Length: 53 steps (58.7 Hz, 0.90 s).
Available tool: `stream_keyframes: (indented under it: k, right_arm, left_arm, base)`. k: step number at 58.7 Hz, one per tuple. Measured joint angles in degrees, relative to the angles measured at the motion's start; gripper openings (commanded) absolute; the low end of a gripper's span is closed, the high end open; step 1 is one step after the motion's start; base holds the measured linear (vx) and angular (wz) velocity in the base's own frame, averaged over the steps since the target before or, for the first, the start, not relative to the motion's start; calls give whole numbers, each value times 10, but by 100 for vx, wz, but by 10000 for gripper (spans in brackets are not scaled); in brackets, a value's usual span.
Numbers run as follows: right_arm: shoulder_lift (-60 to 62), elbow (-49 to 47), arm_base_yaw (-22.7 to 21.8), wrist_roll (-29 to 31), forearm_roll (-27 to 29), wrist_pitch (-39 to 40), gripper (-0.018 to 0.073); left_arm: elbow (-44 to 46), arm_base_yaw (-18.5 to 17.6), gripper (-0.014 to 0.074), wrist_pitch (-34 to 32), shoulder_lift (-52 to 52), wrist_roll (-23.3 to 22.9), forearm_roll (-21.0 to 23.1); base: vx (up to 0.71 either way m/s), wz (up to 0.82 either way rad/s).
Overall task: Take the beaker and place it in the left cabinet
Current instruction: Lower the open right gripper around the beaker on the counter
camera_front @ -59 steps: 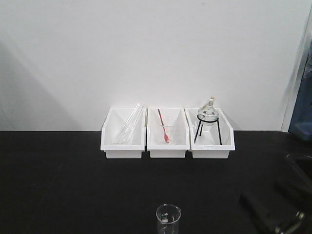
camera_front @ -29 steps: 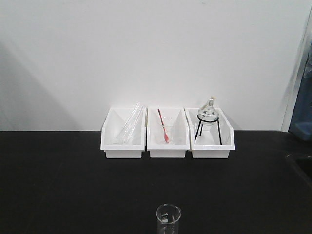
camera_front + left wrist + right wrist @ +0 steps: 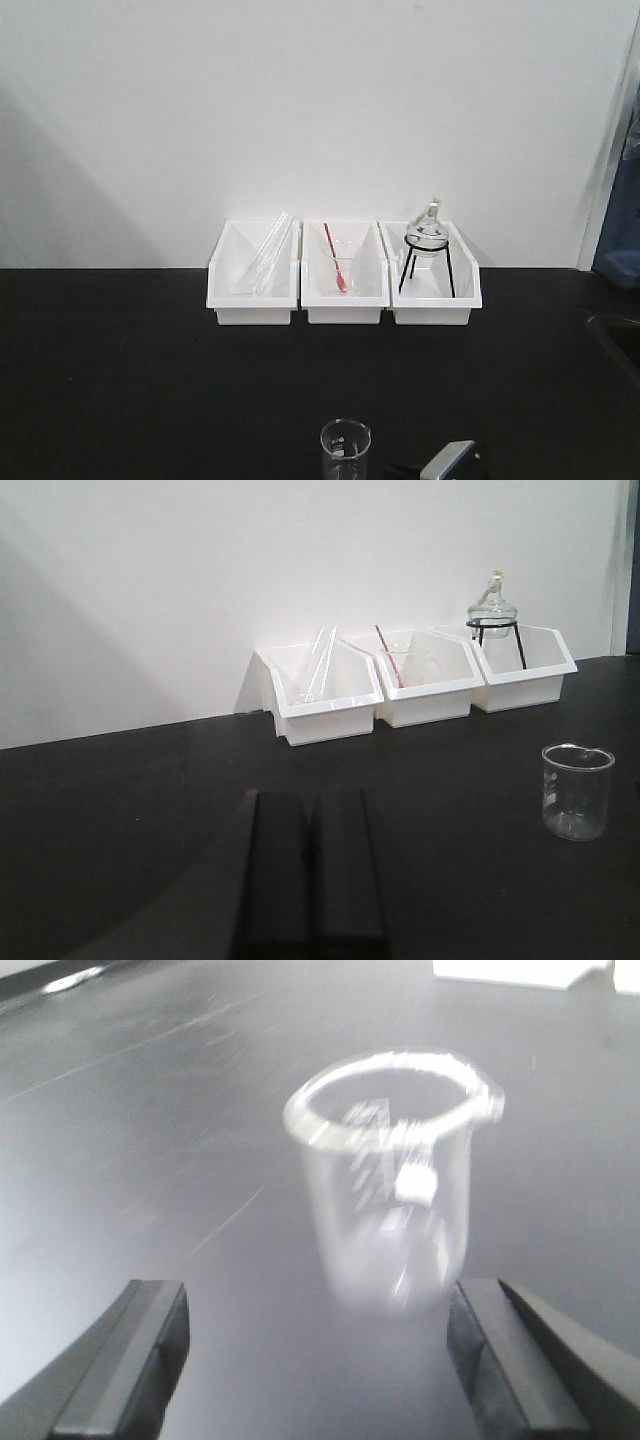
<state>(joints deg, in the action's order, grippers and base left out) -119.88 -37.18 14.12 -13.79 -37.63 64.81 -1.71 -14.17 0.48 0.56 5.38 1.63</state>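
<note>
I'm holding my right gripper wide open, jaws framing the small clear glass beaker with pour spout, no contact yet. The beaker is standing upright on the black tabletop. My left gripper is idling, fingers pressed together, empty. Grasp, carry and place are all pending. The left cabinet isn't showing in any view. Three white plastic bins are sitting at the far wall.

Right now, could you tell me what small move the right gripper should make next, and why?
Probably ease the right gripper forward a little. Its jaws stand open, and the beaker stands upright just ahead of it, slightly right of centre in the wrist view, and is not yet gripped.
</note>
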Motion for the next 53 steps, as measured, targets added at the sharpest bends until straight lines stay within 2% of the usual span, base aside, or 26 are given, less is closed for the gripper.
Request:
stream_keyframes:
  k: [26,38,41,46,53]
  right_arm:
    - [-79,-129,28,-6,7,0,578]
    - [-113,-185,55,-7,8,0,561]
    - [-120,-194,60,-7,9,0,529]
    - [-125,-203,71,-7,17,0,426]
    - [-126,-205,79,-7,35,0,188]
  left_arm:
    - [0,0,1,0,0,0,0]
    - [0,0,1,0,0,0,0]
    - [0,0,1,0,0,0,0]
    - [0,0,1,0,0,0,0]
    - [0,0,1,0,0,0,0]
  base:
    - [0,0]
    - [0,0]
    - [0,0]
    - [0,0]
    - [0,0]
